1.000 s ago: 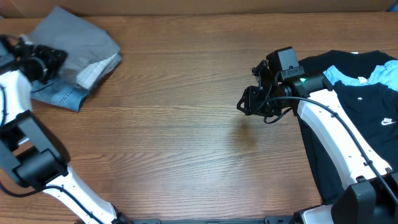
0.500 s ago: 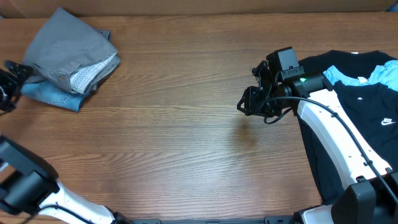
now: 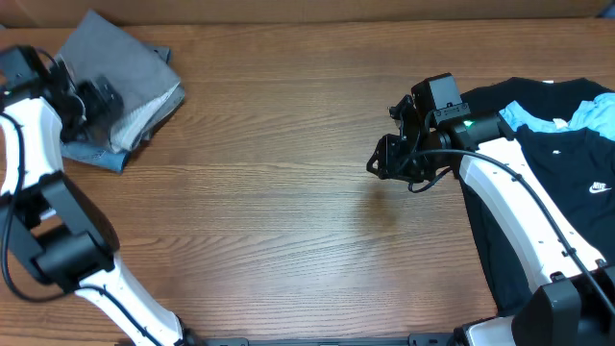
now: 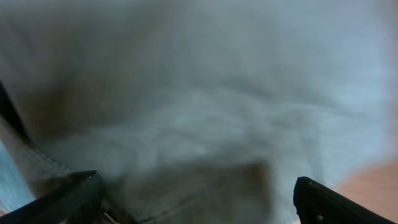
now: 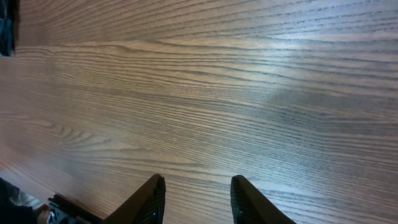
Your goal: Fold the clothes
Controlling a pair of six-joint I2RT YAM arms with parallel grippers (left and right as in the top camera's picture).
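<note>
1. While the left fingers [image 4: 74, 190] sat apart over the folded grey shorts [image 3: 125, 62] and denim [image 3: 96, 154], far-left on the surface [image 3: 288, 192], that pile looked done.
2. Right fingers [image 5: 151, 199] apart, empty; black T-shirts [image 3: 567, 183] lay unfolded at right.

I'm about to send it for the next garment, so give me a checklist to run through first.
1. Right tool empty: ok, jaws apart over bare table.
2. Left tool clear of the folded pile: not ok, it hangs over the grey shorts.
3. Left tool lifted off the cloth: cannot tell. Jaws are apart, but its wrist view is blurred.
4. Folding space mid-table: ok, bare wood there.
5. Next garment ready: ok, black T-shirts lie unfolded at the right edge.
</note>
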